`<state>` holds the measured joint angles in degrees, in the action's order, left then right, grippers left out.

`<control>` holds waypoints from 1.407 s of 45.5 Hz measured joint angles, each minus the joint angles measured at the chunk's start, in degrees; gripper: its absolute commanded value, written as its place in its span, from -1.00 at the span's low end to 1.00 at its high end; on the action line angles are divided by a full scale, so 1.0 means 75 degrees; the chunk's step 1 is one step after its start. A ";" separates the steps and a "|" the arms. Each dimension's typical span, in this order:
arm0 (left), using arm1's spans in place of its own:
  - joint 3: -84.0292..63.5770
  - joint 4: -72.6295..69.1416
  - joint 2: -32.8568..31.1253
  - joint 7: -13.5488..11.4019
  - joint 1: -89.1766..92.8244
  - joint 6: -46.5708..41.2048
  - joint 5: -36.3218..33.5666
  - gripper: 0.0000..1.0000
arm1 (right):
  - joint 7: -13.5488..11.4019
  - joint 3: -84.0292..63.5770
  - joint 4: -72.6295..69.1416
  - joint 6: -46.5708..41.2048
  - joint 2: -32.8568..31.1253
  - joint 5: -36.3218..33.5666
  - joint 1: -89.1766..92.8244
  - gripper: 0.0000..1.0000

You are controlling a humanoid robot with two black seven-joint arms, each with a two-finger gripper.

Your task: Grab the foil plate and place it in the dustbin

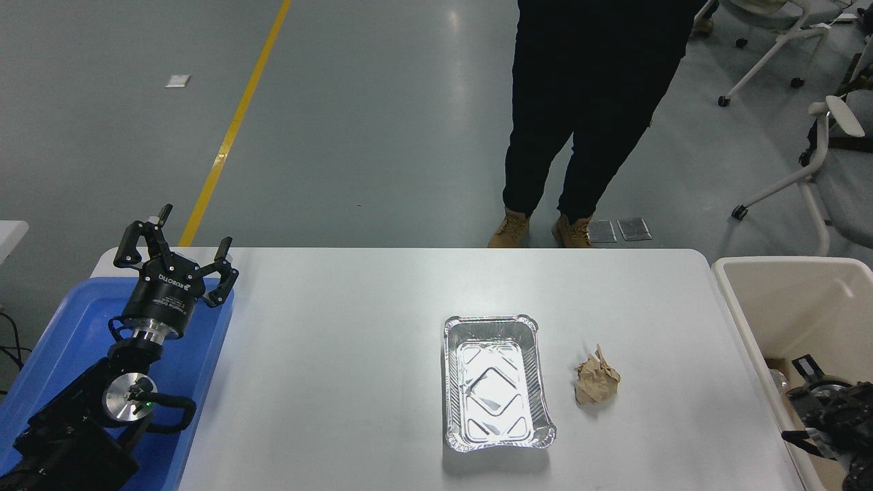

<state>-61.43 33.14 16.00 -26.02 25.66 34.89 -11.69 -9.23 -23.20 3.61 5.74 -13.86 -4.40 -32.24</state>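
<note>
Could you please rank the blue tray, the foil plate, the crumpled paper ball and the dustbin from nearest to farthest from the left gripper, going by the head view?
From the left gripper, parked at the lower left:
1. Blue tray, directly beneath it at the table's left edge.
2. Foil plate, right of the table's centre.
3. Crumpled paper ball, just right of the plate.
4. Dustbin, off the table's right end.
</note>
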 measured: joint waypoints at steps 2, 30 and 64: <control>0.0000 0.0000 0.0000 0.0000 0.0000 0.0000 0.0000 0.97 | 0.0000 0.0000 0.0000 -0.0001 0.0004 0.0000 -0.0008 -1.00; 0.0007 0.0000 0.0000 0.0000 0.0000 0.0000 0.0002 0.97 | -0.0061 -0.0187 -0.1057 -0.0012 -0.1069 0.0069 -0.1085 0.77; 0.0011 0.0000 0.0000 0.0011 0.0000 0.0000 -0.0001 0.97 | -0.0071 -0.3364 -0.5346 -0.0234 -0.3224 0.0074 -0.5847 1.00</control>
<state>-61.35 33.13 15.99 -25.94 25.67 34.89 -11.70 -9.76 -48.44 -36.49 3.98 -38.04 -3.84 -76.10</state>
